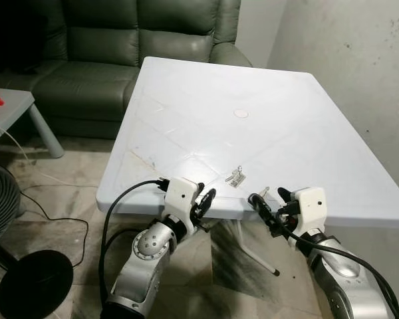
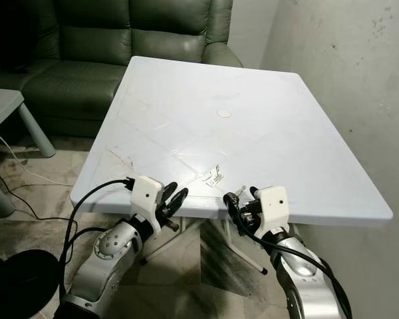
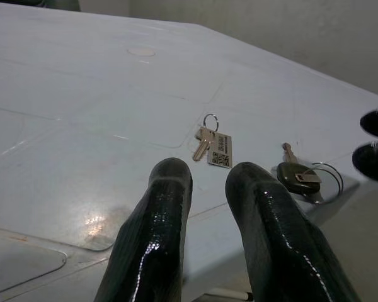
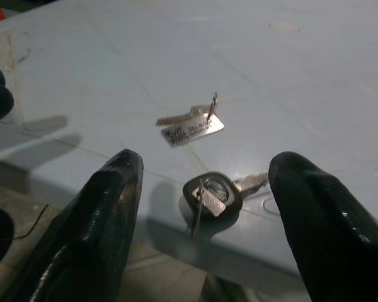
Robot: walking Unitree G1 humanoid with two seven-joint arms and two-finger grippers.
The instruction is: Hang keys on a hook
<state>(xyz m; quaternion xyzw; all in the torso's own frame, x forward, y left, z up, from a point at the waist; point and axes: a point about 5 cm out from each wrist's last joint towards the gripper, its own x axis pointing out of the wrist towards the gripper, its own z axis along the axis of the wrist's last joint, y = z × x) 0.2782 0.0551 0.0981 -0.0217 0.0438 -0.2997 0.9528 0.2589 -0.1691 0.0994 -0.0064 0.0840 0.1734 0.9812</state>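
Note:
A brass key on a ring with a small printed tag [image 1: 236, 177] lies on the white table [image 1: 206, 100] close to its near edge. To its right, at the very edge, lies a second key with a black head and a ring [image 4: 211, 195]. My right gripper [image 1: 268, 197] is open wide at table height, and the black-headed key sits between its fingers without touching them. My left gripper [image 1: 206, 201] hovers at the edge left of the tagged key [image 3: 211, 148], pointing at it. Its fingers [image 3: 170, 189] stand a narrow gap apart and hold nothing.
A dark green sofa [image 1: 120, 53] stands behind the table. A grey side table [image 1: 13, 106] is at the left, with a fan [image 1: 0, 199] and cables on the floor. A stained wall [image 1: 359, 53] runs along the right. Table legs [image 1: 256, 256] show underneath.

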